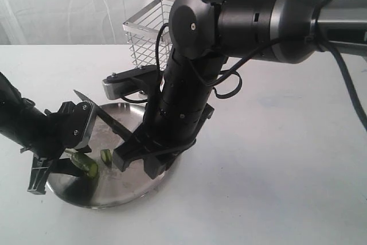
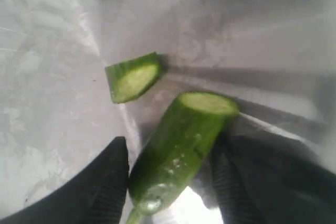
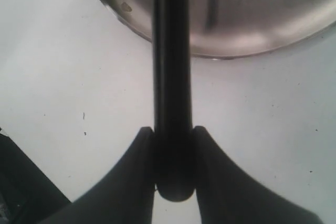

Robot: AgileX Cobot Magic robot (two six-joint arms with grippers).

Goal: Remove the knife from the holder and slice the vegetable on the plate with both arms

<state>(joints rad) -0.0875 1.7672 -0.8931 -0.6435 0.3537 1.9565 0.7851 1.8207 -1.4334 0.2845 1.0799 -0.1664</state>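
gripping the knife (image 3: pixel 171 103) handle, right hand (image 3: pixel 173 182) angled over plate (image 1: pixel 129 190), left hand (image 2: pixel 168 182) part open around vegetable (image 2: pixel 178 150)

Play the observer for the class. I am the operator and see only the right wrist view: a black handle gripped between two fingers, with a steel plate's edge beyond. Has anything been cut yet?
Observer: Yes. In the left wrist view a cut piece lies apart from the vegetable, whose end shows a flat pale face.
Operator: Is anything steadying it?
Observer: Not yet. The left gripper is part open around the vegetable on the plate.
Operator: How does my blade sit?
Observer: In the exterior view the knife slants over the plate, with its tip raised near the left gripper.
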